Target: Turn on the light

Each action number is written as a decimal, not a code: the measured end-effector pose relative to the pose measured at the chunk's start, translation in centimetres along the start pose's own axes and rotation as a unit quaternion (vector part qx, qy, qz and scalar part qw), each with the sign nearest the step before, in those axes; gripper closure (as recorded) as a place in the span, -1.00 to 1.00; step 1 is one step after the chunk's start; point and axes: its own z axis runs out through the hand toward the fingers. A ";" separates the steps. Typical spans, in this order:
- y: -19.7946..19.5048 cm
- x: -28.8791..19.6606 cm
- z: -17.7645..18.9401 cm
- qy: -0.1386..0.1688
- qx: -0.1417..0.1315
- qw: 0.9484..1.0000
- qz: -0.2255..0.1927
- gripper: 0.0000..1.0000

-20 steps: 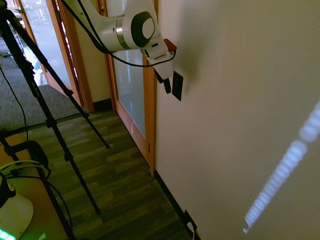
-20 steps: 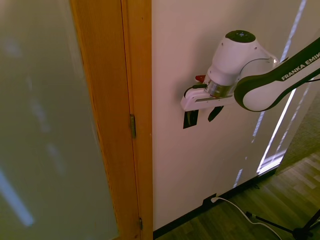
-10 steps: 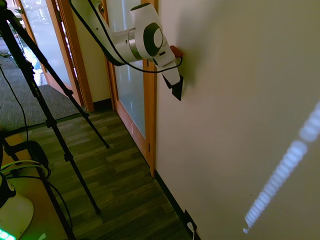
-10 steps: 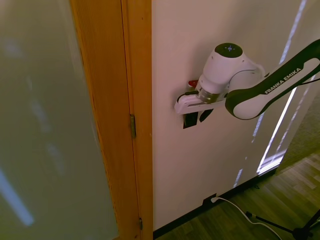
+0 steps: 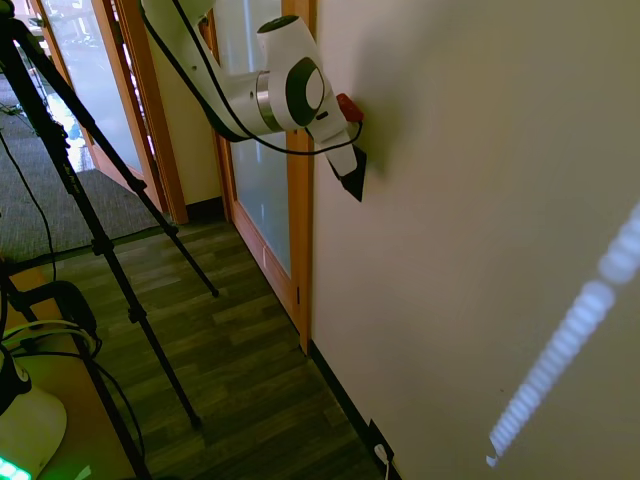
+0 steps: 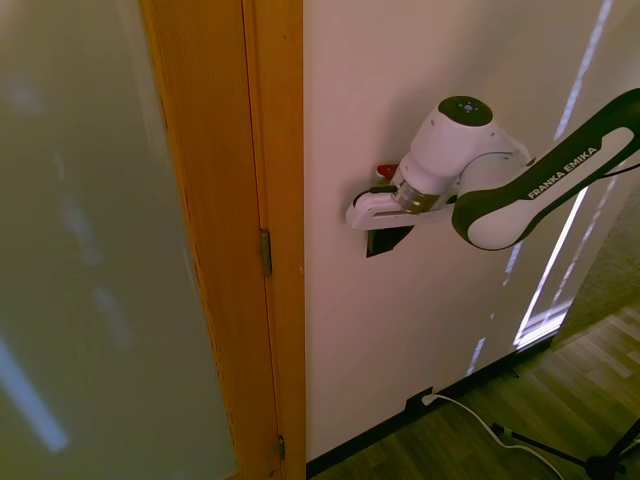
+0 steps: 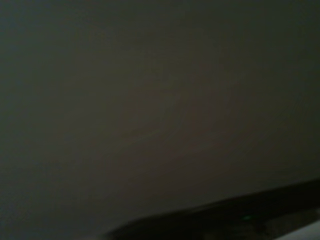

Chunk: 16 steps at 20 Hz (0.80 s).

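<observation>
Fingers (image 5: 354, 178) now against switch (image 6: 380, 241) (closer)

Switch plate (image 6: 383, 241) matt black plastic; wall (image 6: 420, 90) smooth matt paint; door frame (image 6: 240, 200) varnished wood.

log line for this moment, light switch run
phase: pressing | gripper: against black wall switch plate, fingers not readable | wrist view: dark, pressed near wall | light: no lamp in view
</observation>
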 end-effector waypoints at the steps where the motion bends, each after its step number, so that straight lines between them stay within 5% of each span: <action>1: 0.2 0.0 0.0 -0.003 0.006 1.000 0.002 1.00; 10: 0.0 -0.4 -0.6 -0.005 0.022 1.000 0.015 1.00; 14: 0.5 -0.3 -3.3 0.002 0.052 0.998 0.021 1.00; 15: 0.7 -0.3 -4.0 0.003 0.056 0.998 0.021 -1.00; 16: 1.1 -0.1 -4.5 0.005 0.052 0.998 0.022 -1.00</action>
